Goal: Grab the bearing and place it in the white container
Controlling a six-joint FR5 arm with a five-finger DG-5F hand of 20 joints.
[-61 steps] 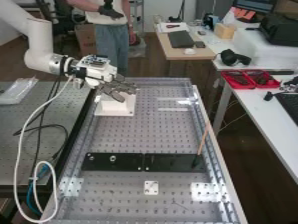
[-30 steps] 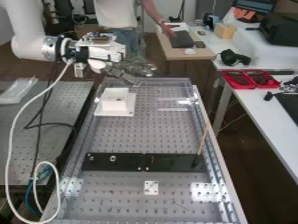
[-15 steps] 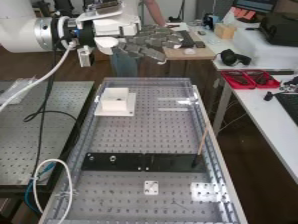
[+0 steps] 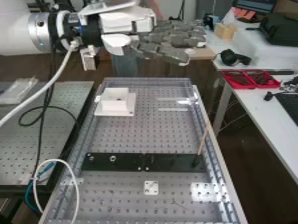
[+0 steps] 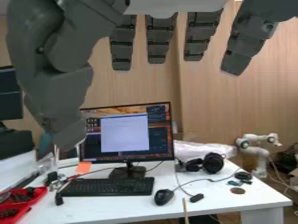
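We find the robot hand [image 4: 158, 51] empty, fingers apart; we advise checking the white container [image 4: 114, 106] for the bearing before lowering.

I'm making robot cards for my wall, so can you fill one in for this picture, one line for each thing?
Robot hand: raised high, near the far end of the bench
Fingers: straight, open
White container: far left of the bench, on a white base
Inside the container: can't tell
Black strip: lying across the bench
Stick: tilted, by the strip's right end
Small white square: nearer the camera than the strip
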